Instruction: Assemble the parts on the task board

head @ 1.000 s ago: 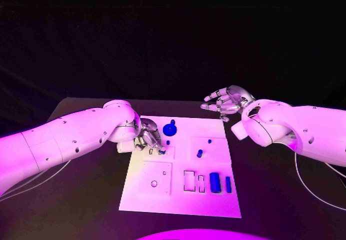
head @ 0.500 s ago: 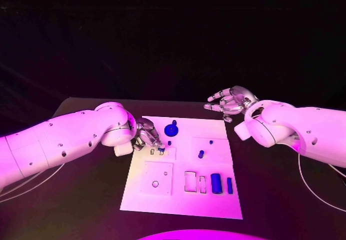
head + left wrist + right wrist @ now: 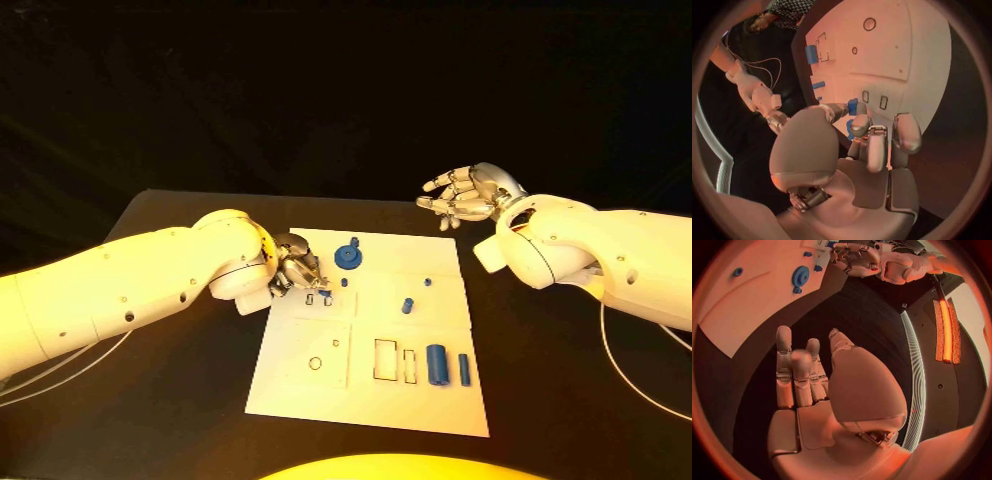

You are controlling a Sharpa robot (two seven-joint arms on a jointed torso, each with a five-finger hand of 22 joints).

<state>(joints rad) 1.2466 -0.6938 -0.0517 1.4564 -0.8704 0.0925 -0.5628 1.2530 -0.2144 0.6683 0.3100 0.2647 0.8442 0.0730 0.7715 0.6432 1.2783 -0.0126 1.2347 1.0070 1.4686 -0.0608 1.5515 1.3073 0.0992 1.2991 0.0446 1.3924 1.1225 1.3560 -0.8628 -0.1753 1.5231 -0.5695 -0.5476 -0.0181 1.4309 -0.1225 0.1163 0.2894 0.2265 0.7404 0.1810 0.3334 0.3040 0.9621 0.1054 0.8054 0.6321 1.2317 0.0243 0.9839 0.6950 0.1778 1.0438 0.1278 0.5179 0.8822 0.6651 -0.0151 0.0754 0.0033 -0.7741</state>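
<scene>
The white task board lies mid-table. My left hand hangs over its far left corner with fingers curled in, and thumb and fingertip pinch a small blue part just above two small rectangular slots. My right hand hovers past the board's far right corner, fingers apart and holding nothing. On the board are a blue gear, a short blue peg, a blue cylinder and a thin blue bar.
The black table shows on both sides of the board. A rectangular recess and a round hole lie in the board's near half. White cables trail off the table's right side.
My left forearm has barely moved and its hand stays at the board's far left corner. My right hand has stayed about where it was.
</scene>
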